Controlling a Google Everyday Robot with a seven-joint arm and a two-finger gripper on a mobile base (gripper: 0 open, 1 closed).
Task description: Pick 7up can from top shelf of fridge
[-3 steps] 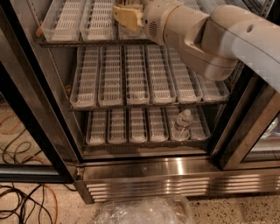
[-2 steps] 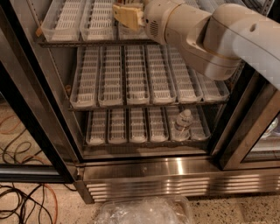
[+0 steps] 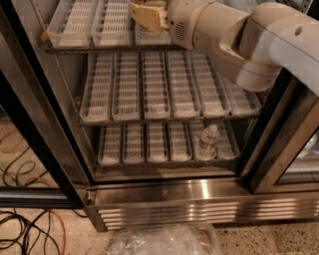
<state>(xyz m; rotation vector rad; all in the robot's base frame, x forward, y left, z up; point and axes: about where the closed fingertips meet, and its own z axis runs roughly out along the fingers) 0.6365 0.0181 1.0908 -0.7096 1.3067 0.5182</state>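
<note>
The fridge [image 3: 164, 191] stands open in front of me, with three tray-lined wire shelves. My gripper [image 3: 145, 15] is at the top edge of the view, reaching over the white slotted trays of the top shelf [image 3: 94, 25], near its middle lanes. My white arm [image 3: 239, 40] comes in from the upper right and covers the right part of that shelf. The 7up can does not show; it is hidden or out of view. The middle shelf [image 3: 154, 84] holds only bare trays.
A small clear water bottle [image 3: 207, 142] stands on the bottom shelf at the right. Black door frames flank the opening at the left [image 3: 35, 149] and right [image 3: 281, 144]. Cables [image 3: 30, 226] lie on the floor at the left, and a clear plastic bag [image 3: 164, 241] lies below the grille.
</note>
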